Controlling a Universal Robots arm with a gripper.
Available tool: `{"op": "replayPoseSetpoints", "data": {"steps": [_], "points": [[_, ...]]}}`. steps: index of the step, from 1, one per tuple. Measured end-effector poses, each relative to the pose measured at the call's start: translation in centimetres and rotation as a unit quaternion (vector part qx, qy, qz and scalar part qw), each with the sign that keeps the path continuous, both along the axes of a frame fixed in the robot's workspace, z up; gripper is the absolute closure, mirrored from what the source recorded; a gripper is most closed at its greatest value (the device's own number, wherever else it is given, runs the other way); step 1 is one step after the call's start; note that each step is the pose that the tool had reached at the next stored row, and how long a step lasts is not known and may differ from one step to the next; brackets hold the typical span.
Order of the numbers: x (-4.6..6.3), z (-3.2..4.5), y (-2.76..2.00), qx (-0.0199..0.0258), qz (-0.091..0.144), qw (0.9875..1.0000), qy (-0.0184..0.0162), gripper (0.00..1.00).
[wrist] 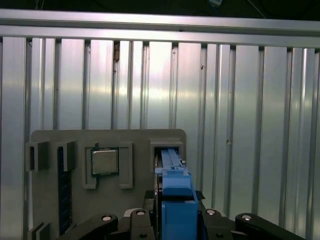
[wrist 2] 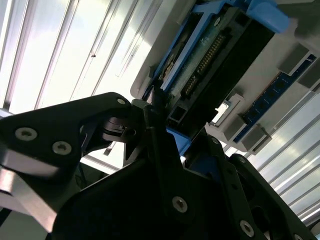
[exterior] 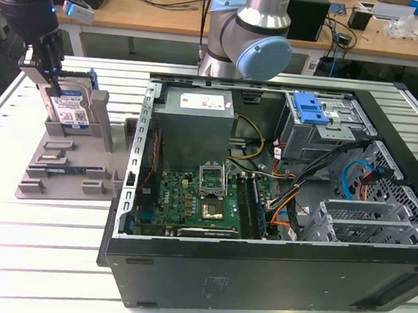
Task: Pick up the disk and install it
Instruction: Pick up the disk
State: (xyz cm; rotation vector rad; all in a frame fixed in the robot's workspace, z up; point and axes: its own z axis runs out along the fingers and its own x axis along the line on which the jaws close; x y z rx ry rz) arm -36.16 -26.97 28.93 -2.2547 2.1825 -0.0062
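- While the arm hangs over the exterior view's left side, its gripper (exterior: 52, 77) is clamped on the top of the disk (exterior: 70, 108), with a finger pressed against each face.
- The disk stands upright on its edge in a slot of the grey holder (exterior: 69, 166). Its white-and-blue label faces the camera, and bits of blue frame peek out along the sides.
- In the second wrist view the black fingers (wrist 2: 155, 135) pinch the disk (wrist 2: 200, 60) up close. You can see its row of connector pins and the blue frame around it.
- The first wrist view looks along the disk's (wrist: 175, 200) blue edge, which is sandwiched between the fingers. A processor chip (wrist: 105, 161) sits in its own pocket of the holder just beside that slot, and a memory stick (wrist: 61, 190) is further over.
- The open computer case (exterior: 257, 271) lies well apart from the disk, toward the exterior view's right, on the ribbed metal table (exterior: 32, 251).
- Inside the case there's a grey metal box (exterior: 195, 126), a green circuit board (exterior: 198, 199) and a small blue latch (exterior: 310, 107) on top of the drive cage.
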Motion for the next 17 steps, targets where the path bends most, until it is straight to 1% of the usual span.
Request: {"op": "replayPoseSetpoints", "data": {"steps": [3,8,10,17], "points": [[0.0,0.39,0.00,-0.0001,0.000,1.0000,0.0001,0.63],[0.0,1.67,0.01,0.0000,0.000,1.0000,0.0000,0.63],[0.0,2.06,0.02,0.0000,0.000,1.0000,0.0000,0.63],[0.0,2.94,0.06,0.0000,0.000,1.0000,0.0000,0.63]]}}
